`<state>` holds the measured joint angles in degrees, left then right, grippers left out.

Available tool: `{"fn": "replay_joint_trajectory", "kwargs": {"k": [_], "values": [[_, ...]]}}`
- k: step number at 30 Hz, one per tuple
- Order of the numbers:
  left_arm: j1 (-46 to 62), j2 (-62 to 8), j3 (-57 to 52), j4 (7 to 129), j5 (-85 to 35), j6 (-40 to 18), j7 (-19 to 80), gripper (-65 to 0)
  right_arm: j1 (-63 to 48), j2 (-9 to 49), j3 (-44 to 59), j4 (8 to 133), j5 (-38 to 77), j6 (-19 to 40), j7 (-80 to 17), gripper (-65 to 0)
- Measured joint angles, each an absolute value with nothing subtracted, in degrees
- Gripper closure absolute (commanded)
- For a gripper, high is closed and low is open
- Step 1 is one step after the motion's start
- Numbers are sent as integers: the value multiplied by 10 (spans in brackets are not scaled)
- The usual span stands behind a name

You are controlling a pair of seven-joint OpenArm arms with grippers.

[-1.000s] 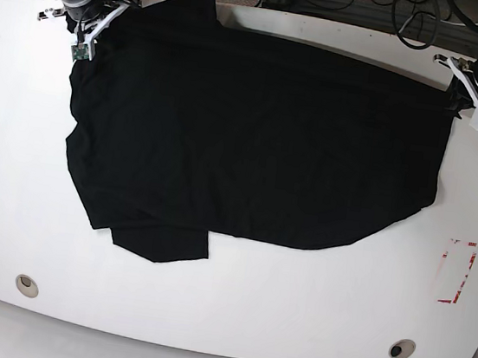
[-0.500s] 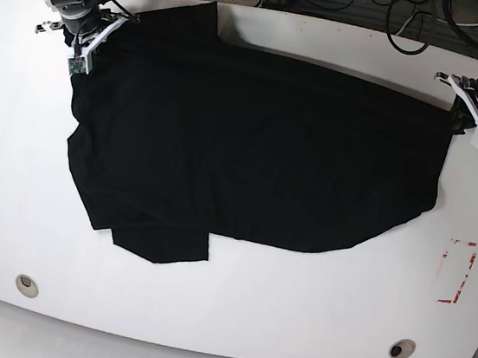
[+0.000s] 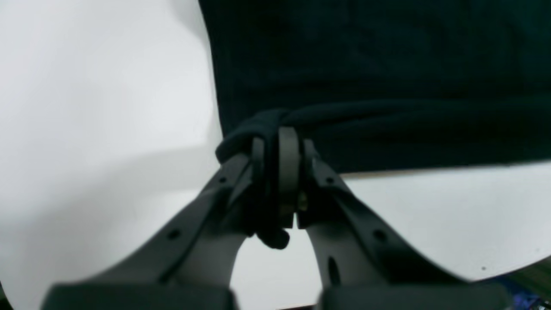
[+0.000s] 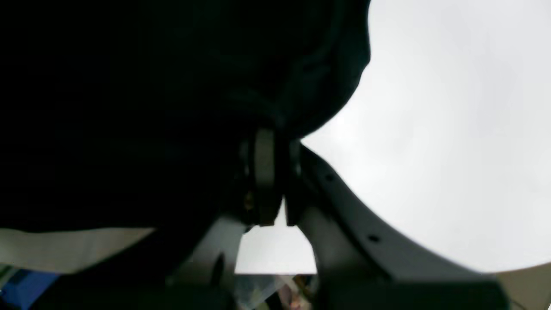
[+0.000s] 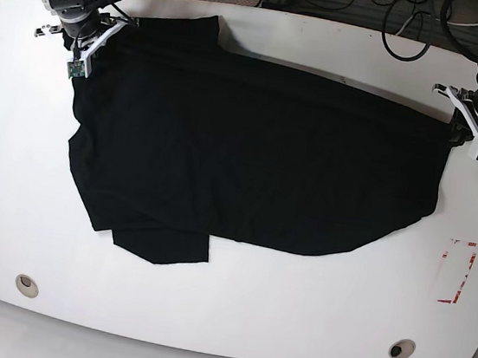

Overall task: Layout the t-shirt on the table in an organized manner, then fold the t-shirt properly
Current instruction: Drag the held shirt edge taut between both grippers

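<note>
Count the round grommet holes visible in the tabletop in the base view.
2. One grommet hole sits near the front edge at the image's left; the other grommet hole sits near the front edge at the right. The black t-shirt covers much of the table, so more could be hidden.

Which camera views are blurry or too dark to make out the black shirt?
Right wrist view: black cotton t-shirt nearly featureless dark, right gripper soft. Left wrist view: left gripper blurred, folds faintly visible. Base view: sharp, evenly lit, mild barrel distortion curving the glossy white table.

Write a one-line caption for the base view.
Both grippers, left and right, pinch the black t-shirt spread on the white table.
</note>
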<state>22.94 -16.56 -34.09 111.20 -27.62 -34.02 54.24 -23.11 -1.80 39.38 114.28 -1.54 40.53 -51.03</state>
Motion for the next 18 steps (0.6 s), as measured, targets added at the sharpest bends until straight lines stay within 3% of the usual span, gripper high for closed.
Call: {"fn": "replay_joint_trajectory", "kwargs": {"k": [18], "values": [[159,-163,-306,1080,-284,-342,529,0,-160,1,401,1121,-19,405,-538,-6]]}}
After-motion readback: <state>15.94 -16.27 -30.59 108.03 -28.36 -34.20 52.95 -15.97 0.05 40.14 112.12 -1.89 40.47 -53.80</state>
